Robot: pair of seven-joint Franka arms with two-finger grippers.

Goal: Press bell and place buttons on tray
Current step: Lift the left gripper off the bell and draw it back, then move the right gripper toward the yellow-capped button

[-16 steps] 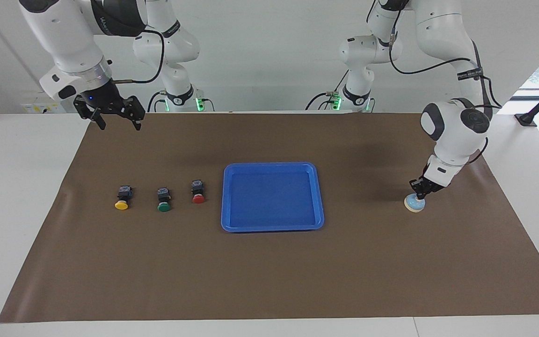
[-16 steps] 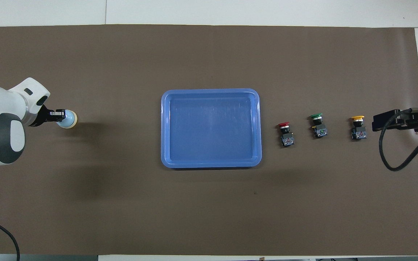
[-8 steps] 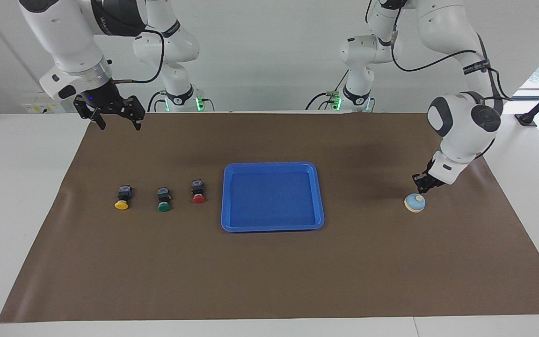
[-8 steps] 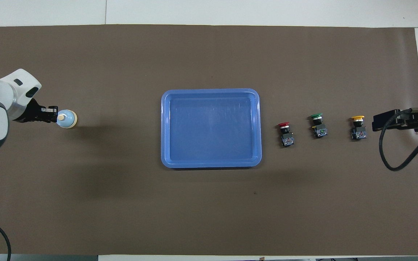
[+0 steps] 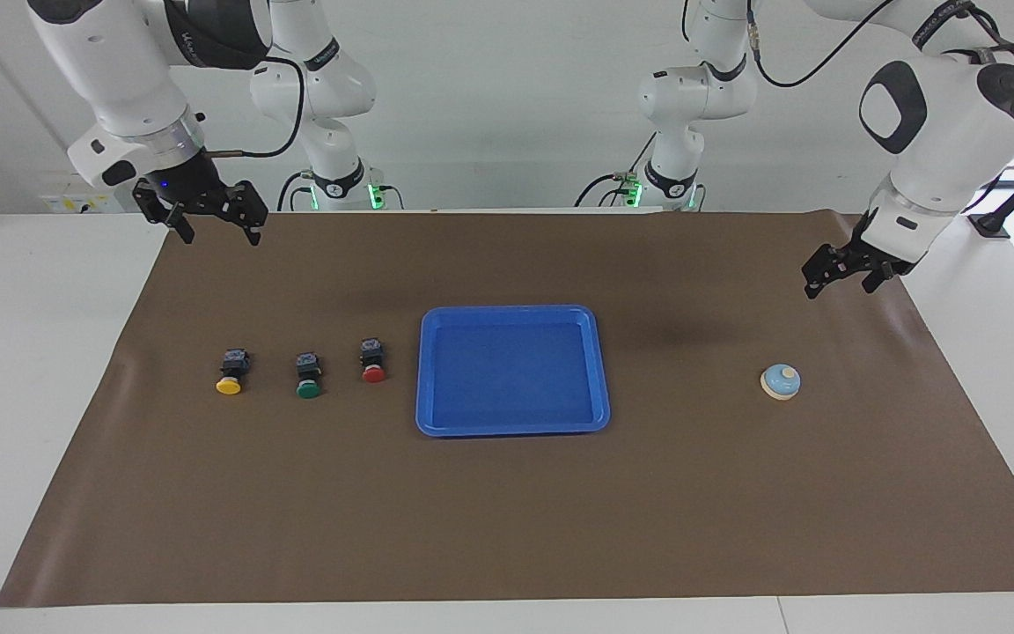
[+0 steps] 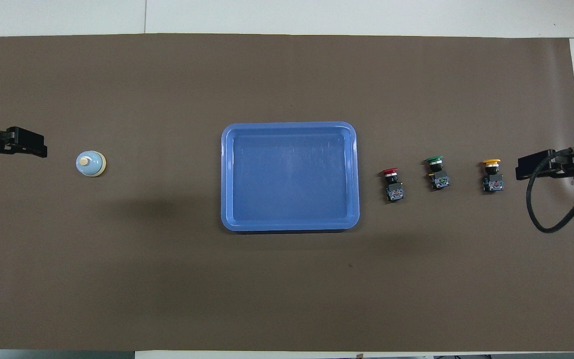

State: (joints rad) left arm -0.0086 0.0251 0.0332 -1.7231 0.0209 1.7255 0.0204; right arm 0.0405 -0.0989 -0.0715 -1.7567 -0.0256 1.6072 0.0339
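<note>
Left gripper point(image 5: 840, 276) risen off domed bell point(image 5: 780, 382)

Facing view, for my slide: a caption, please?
Three buttons beside an empty blue tray; bell free, both arms raised.

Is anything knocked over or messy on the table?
Nothing stands out. The bell sits upright, the tray lies flat with nothing in it, and the three buttons rest in a tidy row beside it.
</note>
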